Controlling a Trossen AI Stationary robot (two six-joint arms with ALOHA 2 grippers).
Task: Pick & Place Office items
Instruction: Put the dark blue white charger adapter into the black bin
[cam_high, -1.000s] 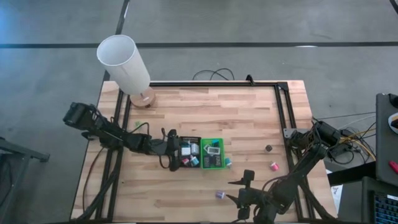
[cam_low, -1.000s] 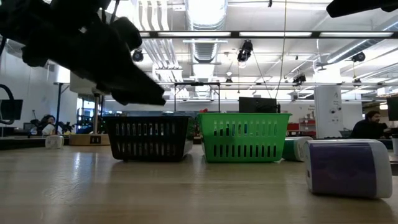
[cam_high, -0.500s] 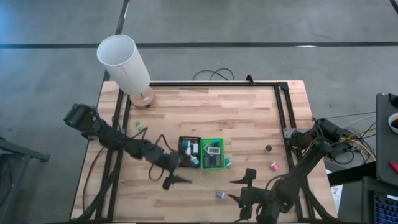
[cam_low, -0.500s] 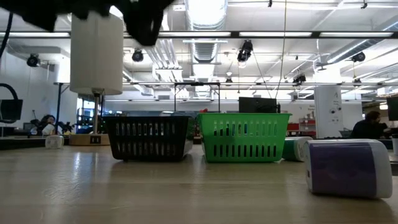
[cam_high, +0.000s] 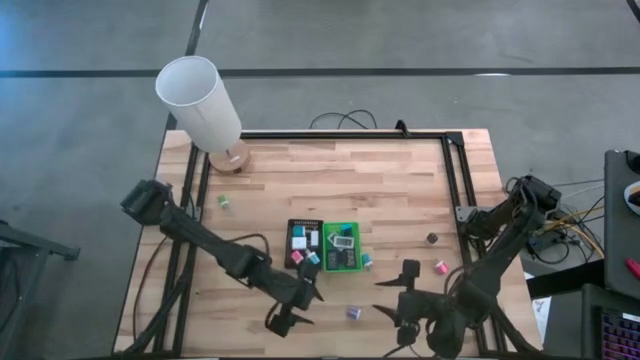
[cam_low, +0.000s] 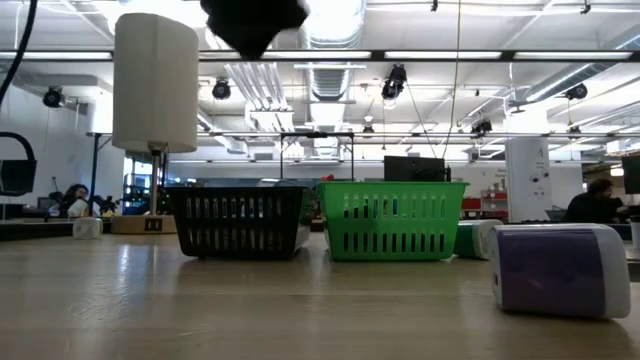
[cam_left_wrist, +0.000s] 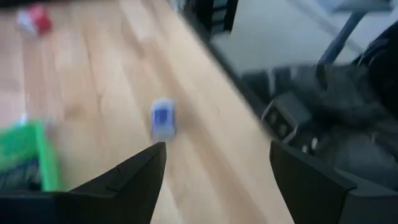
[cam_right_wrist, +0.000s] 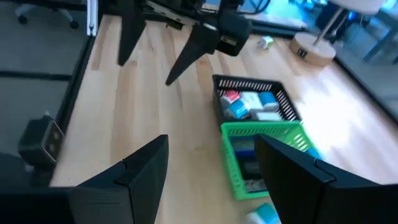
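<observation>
Here the table (cam_high: 380, 180) holds, at its far left corner, a tall white lamp (cam_high: 200, 100) on a round wooden base. Just inward from the left rail sits a small green piece (cam_high: 224, 201), well apart from everything else. The left gripper (cam_high: 298, 305) hangs over the near edge of the table, its two fingers spread apart with nothing between them; in its wrist view the gap shows bare wood and a blurred purple piece (cam_left_wrist: 163, 118) beyond.

Near the table's middle stand the black tray (cam_high: 291, 232) and, touching it on the right, the green tray (cam_high: 352, 227), both carrying several small office items (cam_right_wrist: 249, 104) in teal, white and pink. A teal piece (cam_high: 367, 261) lies just beside the green tray's right edge. That purple piece rests on the wood between the two grippers.

The right gripper (cam_high: 405, 300) hovers by the near edge, fingers parted and empty, pointed toward the trays. Farther right lie a black piece (cam_high: 432, 238) and a pink piece (cam_high: 440, 266), near each other.
</observation>
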